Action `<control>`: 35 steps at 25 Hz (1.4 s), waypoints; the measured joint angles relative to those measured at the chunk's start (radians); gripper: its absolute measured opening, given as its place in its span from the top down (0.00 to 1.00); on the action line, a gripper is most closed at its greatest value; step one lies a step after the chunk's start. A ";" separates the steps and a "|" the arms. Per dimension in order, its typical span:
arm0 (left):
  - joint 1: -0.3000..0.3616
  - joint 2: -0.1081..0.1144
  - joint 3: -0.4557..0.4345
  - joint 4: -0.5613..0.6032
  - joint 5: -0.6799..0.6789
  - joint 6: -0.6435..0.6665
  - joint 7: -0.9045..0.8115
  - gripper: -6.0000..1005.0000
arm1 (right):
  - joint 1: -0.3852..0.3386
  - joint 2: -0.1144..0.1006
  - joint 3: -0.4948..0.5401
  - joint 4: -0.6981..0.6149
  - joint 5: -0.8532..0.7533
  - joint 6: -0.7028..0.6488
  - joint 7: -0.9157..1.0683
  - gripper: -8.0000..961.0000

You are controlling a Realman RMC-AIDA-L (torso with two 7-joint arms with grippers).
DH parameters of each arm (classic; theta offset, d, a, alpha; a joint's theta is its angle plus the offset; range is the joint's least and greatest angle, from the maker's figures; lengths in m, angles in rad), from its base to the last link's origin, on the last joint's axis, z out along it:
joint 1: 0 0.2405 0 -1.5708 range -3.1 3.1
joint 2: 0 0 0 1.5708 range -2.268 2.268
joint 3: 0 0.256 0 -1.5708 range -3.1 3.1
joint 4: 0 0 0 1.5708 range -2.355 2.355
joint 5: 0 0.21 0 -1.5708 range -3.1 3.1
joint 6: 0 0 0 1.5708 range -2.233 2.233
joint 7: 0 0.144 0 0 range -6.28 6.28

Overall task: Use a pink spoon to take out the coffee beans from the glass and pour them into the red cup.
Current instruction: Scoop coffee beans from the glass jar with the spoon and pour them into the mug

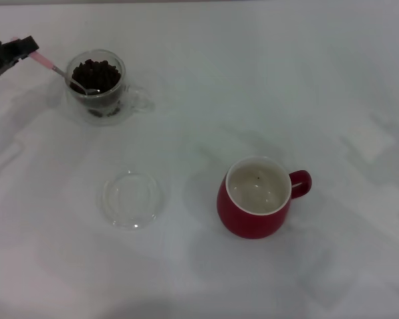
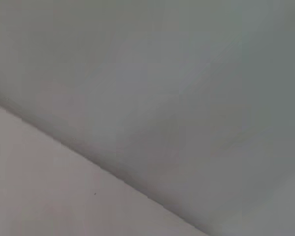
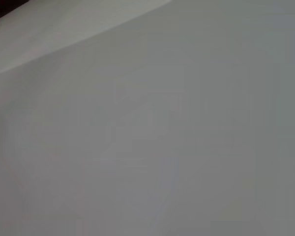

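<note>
1 wide stretch of bare table (image 1: 266,86) separates glass (image 1: 96,86) and red cup (image 1: 256,198). Left gripper (image 1: 20,52), at the far-left edge, pinches pink spoon (image 1: 56,69), bowl in coffee beans (image 1: 96,74).

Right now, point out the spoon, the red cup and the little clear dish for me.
pink spoon (image 1: 53,67), head view, on the handle just above the glass rim.
red cup (image 1: 247,216), head view, on its outer red wall.
clear dish (image 1: 113,211), head view, on its near rim.
</note>
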 joint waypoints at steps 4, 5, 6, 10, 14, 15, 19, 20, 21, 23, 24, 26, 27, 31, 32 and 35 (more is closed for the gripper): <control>0.026 -0.006 -0.001 -0.017 -0.057 0.017 -0.013 0.87 | -0.003 -0.002 0.000 -0.003 0.000 -0.003 0.000 0.26; 0.033 -0.007 -0.001 -0.025 -0.077 0.024 -0.013 0.87 | -0.004 -0.003 0.000 -0.004 0.000 -0.003 0.000 0.26; 0.033 -0.007 -0.001 -0.025 -0.077 0.024 -0.013 0.87 | -0.004 -0.004 0.001 -0.004 0.000 -0.003 0.000 0.26; 0.059 -0.009 -0.001 -0.049 -0.142 0.047 -0.012 0.87 | -0.003 -0.007 0.007 -0.005 0.000 -0.004 0.000 0.26; 0.087 -0.014 -0.001 -0.056 -0.192 0.065 -0.008 0.87 | 0.000 -0.009 0.010 -0.005 0.000 -0.004 0.007 0.26; 0.097 -0.015 -0.001 -0.056 -0.212 0.068 -0.004 0.87 | 0.000 -0.010 0.010 -0.006 0.000 -0.004 0.011 0.26; 0.127 -0.016 -0.001 -0.056 -0.269 0.084 0.025 0.87 | 0.000 -0.011 0.011 -0.011 0.000 -0.005 0.020 0.26; 0.131 -0.016 -0.001 -0.056 -0.277 0.087 0.030 0.87 | 0.000 -0.011 0.012 -0.012 0.000 -0.005 0.022 0.26; 0.134 -0.016 -0.001 -0.057 -0.284 0.092 0.035 0.87 | 0.000 -0.011 0.012 -0.012 0.000 -0.004 0.025 0.26; 0.136 -0.016 -0.001 -0.057 -0.290 0.102 0.042 0.87 | 0.001 -0.012 0.012 -0.013 0.000 -0.002 0.025 0.26; 0.136 -0.016 -0.001 -0.058 -0.292 0.108 0.043 0.87 | 0.001 -0.012 0.012 -0.013 0.000 -0.001 0.026 0.26; 0.135 -0.015 -0.001 -0.057 -0.292 0.116 0.045 0.87 | 0.001 -0.012 0.012 -0.014 0.001 0.001 0.026 0.26; 0.135 -0.015 -0.001 -0.056 -0.293 0.119 0.045 0.87 | 0.001 -0.012 0.012 -0.014 0.001 0.001 0.026 0.26; 0.130 -0.012 -0.001 -0.055 -0.297 0.141 0.049 0.87 | 0.001 -0.013 0.012 -0.014 0.002 0.003 0.026 0.26; 0.127 -0.010 0.000 -0.057 -0.296 0.153 0.051 0.87 | 0.000 -0.013 0.012 -0.014 0.002 0.004 0.026 0.26; 0.121 -0.009 0.006 -0.056 -0.286 0.173 0.053 0.87 | 0.000 -0.013 0.012 -0.014 0.002 0.005 0.025 0.26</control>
